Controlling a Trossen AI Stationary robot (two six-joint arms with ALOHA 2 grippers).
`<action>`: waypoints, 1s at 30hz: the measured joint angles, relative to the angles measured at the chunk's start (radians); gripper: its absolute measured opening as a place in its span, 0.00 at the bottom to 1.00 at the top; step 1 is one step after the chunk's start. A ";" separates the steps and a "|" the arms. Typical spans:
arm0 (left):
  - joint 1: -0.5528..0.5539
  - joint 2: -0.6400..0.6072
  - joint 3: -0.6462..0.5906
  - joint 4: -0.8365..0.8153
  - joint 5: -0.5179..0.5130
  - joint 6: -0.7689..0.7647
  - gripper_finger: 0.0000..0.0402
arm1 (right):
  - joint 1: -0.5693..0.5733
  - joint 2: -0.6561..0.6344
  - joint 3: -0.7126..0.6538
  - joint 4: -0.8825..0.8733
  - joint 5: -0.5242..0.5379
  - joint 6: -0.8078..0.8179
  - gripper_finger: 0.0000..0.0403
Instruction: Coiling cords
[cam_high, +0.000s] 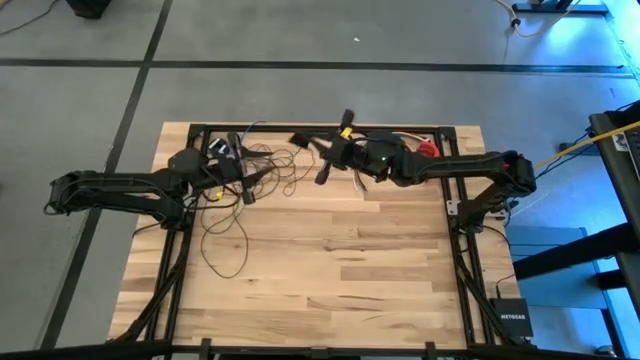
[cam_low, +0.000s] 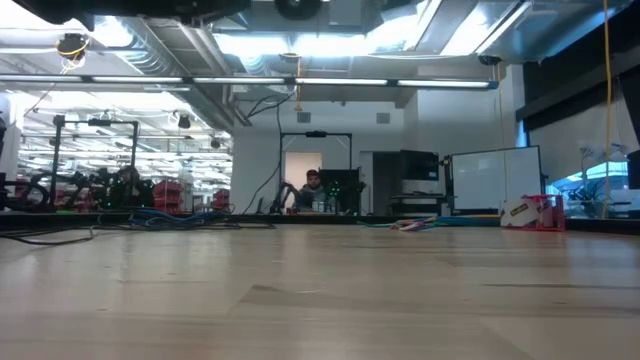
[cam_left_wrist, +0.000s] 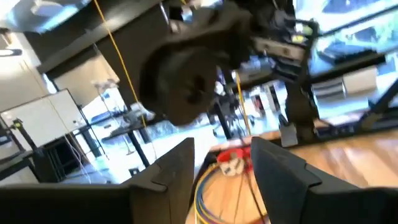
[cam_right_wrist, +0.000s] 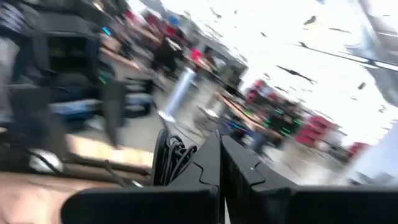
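Well, cords (cam_high: 240, 190) sprawl near the table's (cam_high: 330, 290) far edge (front half bare).

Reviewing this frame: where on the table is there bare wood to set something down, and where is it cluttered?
The table is bare across its near half and centre right, bordered by the trailing loop of the cords at left. The far edge is crowded: tangled cord by the left gripper, and the right gripper at the centre.
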 joint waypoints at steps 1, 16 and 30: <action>0.000 0.012 0.000 -0.013 0.000 0.005 0.38 | 0.000 -0.004 0.000 -0.015 0.034 -0.014 0.01; 0.031 0.369 0.026 0.011 0.008 0.165 0.36 | 0.000 -0.003 0.000 -0.055 0.113 -0.059 0.02; 0.066 0.433 0.032 -0.051 -0.022 0.381 0.36 | 0.000 -0.003 0.000 -0.100 0.112 -0.059 0.01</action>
